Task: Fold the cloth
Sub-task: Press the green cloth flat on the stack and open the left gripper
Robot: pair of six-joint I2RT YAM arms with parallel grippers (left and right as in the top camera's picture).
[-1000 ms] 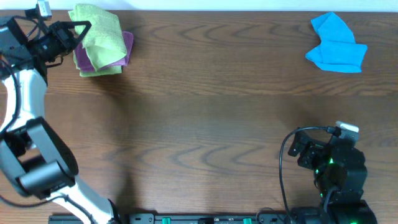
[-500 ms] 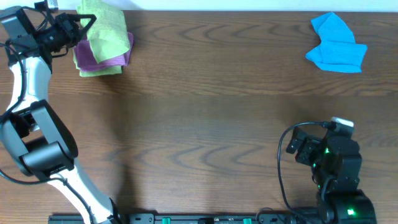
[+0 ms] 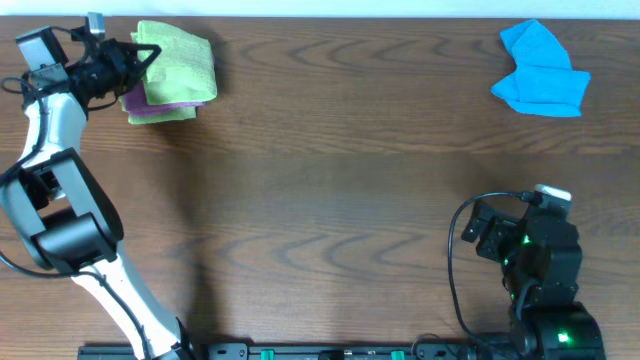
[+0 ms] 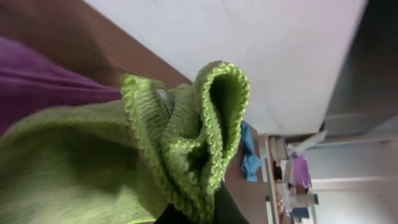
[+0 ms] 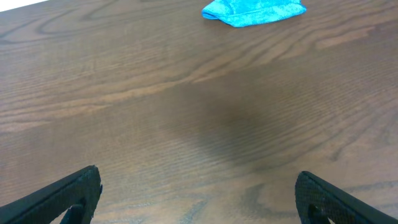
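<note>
The lime-green cloth (image 3: 178, 63) lies bunched at the table's far left corner, on top of a purple cloth (image 3: 165, 102). My left gripper (image 3: 143, 53) is shut on the green cloth's left edge. In the left wrist view the pinched green folds (image 4: 186, 143) fill the frame above the dark fingers (image 4: 227, 208). My right gripper (image 5: 198, 193) stands open over bare wood near the table's front right, nothing between its fingers (image 5: 68, 193).
A bright blue cloth (image 3: 541, 70) lies crumpled at the far right (image 5: 255, 11). The purple cloth (image 4: 37, 74) sits under the green one. The table's back edge and a white wall (image 4: 249, 50) run just behind the left gripper.
The left gripper has moved right and slightly toward the front with the green cloth's edge, dragging the green cloth rightward over the purple one. The right arm has barely shifted.
</note>
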